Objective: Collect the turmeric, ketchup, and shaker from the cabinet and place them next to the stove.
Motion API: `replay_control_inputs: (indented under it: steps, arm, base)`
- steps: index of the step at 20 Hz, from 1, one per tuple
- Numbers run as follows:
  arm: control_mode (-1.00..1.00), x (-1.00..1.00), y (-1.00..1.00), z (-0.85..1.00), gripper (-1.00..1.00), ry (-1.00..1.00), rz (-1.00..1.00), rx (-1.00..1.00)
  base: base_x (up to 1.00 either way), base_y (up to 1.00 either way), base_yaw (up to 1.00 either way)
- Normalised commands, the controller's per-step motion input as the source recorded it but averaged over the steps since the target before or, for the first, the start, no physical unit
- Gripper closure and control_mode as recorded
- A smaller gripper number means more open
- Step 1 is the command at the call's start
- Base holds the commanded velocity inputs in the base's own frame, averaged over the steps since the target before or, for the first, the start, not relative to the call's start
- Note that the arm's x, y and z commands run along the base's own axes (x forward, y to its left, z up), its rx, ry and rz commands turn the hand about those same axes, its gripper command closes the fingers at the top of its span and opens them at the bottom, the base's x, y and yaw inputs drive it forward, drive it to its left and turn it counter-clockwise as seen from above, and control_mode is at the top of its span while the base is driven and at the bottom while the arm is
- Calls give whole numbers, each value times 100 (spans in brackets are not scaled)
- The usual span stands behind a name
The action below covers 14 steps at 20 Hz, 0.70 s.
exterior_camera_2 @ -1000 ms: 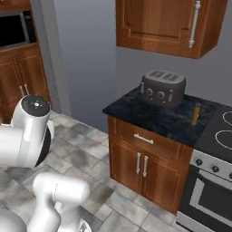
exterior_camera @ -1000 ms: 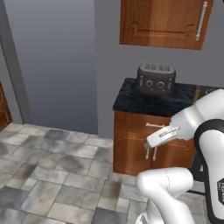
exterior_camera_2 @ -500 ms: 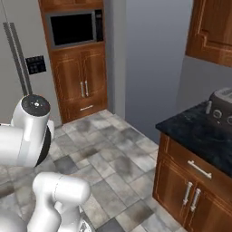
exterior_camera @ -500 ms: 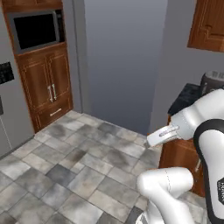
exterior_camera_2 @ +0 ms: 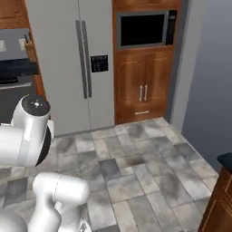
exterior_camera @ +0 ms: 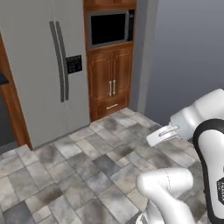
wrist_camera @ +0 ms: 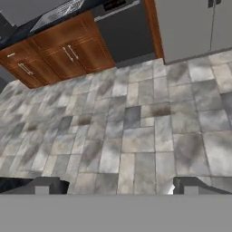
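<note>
End effector open and empty, 2 dark fingertips spread wide over grey floor tiles

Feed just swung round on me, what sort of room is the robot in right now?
A home kitchen, by the look of it: a grey two-door fridge, a built-in microwave set in reddish-brown wood cabinets, and a stone-tile floor. The hand view adds a run of wooden base cupboards.

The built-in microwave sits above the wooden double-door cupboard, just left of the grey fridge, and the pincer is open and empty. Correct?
Not quite. The microwave is right of the fridge, not left, as the right base view shows. It does sit above the double-door cupboard, and the pincer is open and empty.
</note>
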Motion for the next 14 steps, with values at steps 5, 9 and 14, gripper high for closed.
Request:
replay_control_inputs:
  steps: [5, 9, 14]
  arm:
    - [100, 0, 0, 0, -100, 0, 0, 0]
    - [100, 0, 0, 0, -100, 0, 0, 0]
    - [100, 0, 0, 0, -100, 0, 0, 0]
  base:
    - [22, 40, 56]
    - [60, 18, 50]
    - [73, 7, 48]
